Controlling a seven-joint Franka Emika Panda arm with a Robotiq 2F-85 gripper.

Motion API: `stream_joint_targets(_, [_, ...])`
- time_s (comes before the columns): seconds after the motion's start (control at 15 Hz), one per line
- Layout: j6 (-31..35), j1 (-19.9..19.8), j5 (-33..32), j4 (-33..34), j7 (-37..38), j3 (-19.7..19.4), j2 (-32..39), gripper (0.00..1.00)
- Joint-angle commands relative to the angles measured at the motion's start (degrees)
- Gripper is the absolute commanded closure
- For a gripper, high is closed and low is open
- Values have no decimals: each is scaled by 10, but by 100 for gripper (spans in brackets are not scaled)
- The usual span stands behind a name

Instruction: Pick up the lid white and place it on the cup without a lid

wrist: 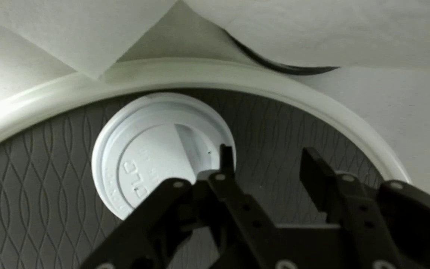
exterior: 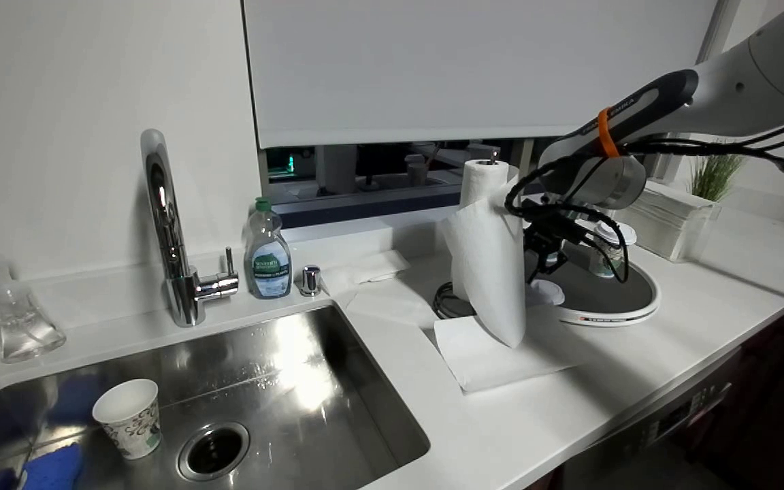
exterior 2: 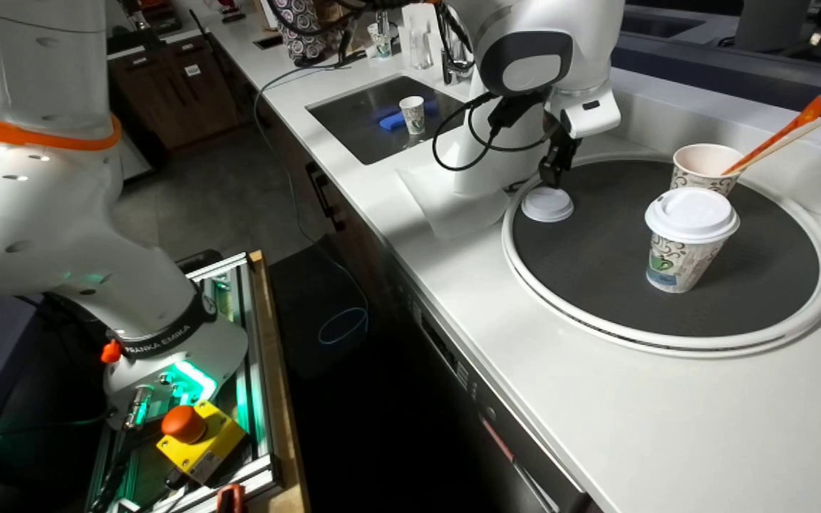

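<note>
Pick-up being set up, white lid (wrist: pixel 164 153) not yet being held

The pick-up step is apparently being worked on. The lid is being borne, top up, by the dark face of the round tray (exterior 2: pixel 596 271), just inside its rim. The gripper (wrist: pixel 267 153) is being held with fingers apart and nothing clasped; in the wrist view the lid's edge is being overlapped by a finger, but contact cannot be told. A sideways correction is probably being called for, so that the edge is straddled before closing. The lid on the tray is presumably being targeted; the open cup's mouth is being crossed by an orange stick (exterior 2: pixel 785 128) and a pale stick (exterior 2: pixel 788 142).

Smooth moulded plastic is being shown by the lid: round, stepped, embossed. The tray's face is being patterned by elongated diamonds. Tapered, scroll-printed paper is being shown by the open cup and the lidded cup (exterior 2: pixel 674 260).
</note>
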Motion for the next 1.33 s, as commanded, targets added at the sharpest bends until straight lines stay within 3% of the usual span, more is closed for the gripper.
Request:
stream_joint_targets(0.0, [-16,-4,15,0,-12,-1,0,47])
stream_joint_targets(0.87, [-34,-10,17,-14,-28,-1,-18,47])
stream_joint_targets(1.13, [-42,-8,14,-12,-24,-5,-15,41])
stream_joint_targets(1.27, [-43,-7,12,-10,-23,-5,-13,45])
